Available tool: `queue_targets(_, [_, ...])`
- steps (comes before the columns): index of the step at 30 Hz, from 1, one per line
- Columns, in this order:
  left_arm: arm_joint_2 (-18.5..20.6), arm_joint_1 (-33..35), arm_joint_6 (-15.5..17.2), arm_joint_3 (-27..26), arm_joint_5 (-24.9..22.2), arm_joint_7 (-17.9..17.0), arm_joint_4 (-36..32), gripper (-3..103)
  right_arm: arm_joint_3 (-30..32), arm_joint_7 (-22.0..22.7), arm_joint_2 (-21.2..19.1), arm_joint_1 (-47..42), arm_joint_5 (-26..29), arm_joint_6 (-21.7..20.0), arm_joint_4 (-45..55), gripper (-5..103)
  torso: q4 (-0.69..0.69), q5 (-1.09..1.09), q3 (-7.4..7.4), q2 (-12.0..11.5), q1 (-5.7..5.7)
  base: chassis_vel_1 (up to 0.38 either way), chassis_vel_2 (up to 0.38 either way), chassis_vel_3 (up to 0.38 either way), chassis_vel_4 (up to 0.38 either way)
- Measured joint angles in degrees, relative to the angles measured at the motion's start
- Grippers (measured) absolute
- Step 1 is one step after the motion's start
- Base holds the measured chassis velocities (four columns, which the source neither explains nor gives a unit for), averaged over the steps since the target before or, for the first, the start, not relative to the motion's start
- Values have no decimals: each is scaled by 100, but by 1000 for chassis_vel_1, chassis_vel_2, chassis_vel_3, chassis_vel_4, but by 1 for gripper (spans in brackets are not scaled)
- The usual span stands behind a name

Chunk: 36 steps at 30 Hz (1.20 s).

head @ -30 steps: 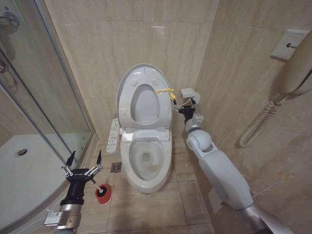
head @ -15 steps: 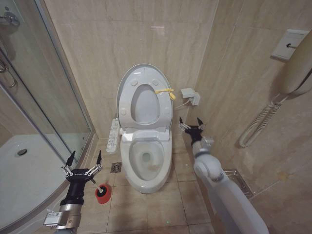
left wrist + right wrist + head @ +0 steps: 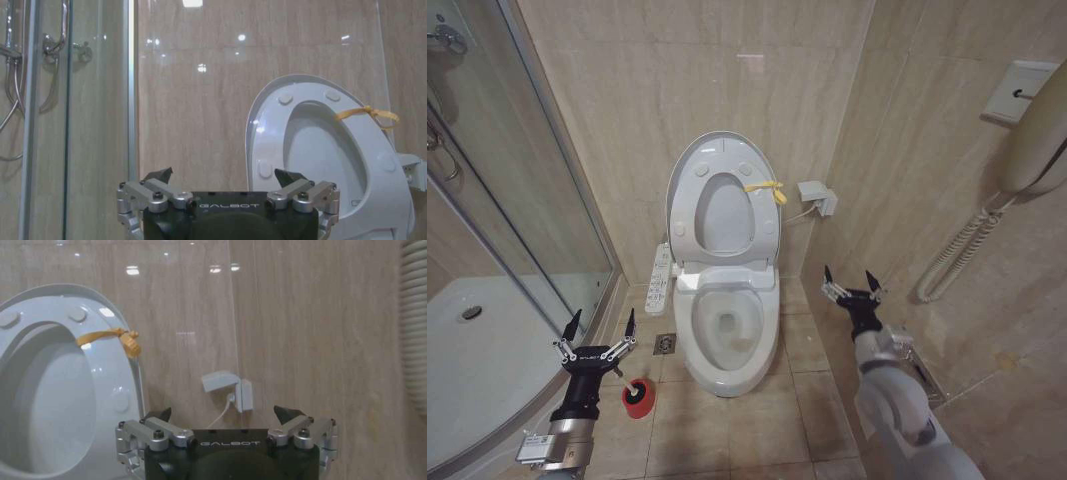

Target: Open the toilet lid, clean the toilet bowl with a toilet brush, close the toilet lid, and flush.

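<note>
Tiled bathroom: toilet lid (image 3: pixel 723 205) upright, right hand (image 3: pixel 851 284) spread beside toilet bowl (image 3: pixel 727 330)

A small bathroom, likely in a hotel. Beige glossy wall tiles and floor tiles surround a white toilet bowl (image 3: pixel 727 335) at 12 o'clock, its toilet lid (image 3: pixel 724 205) raised. A glass shower enclosure (image 3: pixel 517 200) stands at 9 o'clock; a wall-mounted handset with coiled cord (image 3: pixel 1035 140) hangs at 2 o'clock.
</note>
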Motion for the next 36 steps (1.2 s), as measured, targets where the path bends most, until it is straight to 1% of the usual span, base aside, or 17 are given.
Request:
queue_targets(5, [0,-1,0,0,0,0,0,100,30,-4,81,-365,-120,54,279,100,0,0,0,0,0,0,0,0,0])
queue_targets(10, [0,-1,0,0,0,0,0,100,81,-190,320,-908,-220,87,748,100,-1,-1,0,0,0,0,0,0,0])
queue_targets(13, [0,0,0,0,0,0,0,100,72,-232,404,-1019,-295,138,843,100,0,-1,0,0,0,0,0,0,0])
queue_targets(16, [0,0,0,0,0,0,0,100,40,-315,607,-1300,-540,239,1085,100,0,-1,0,0,0,0,0,0,0])
queue_targets(22, [0,0,0,0,0,0,0,100,-96,-446,814,-1699,-848,342,1266,100,-1,-2,0,0,0,0,0,0,0])
queue_targets(27, [0,0,0,0,0,0,0,100,-153,-553,925,-1878,-1100,373,1316,100,-1,-1,0,0,0,0,0,0,0])
queue_targets(36, [0,0,0,0,0,0,0,100,-67,-572,906,-1799,-1110,362,1340,100,0,-1,1,-1,1,0,0,0,0])
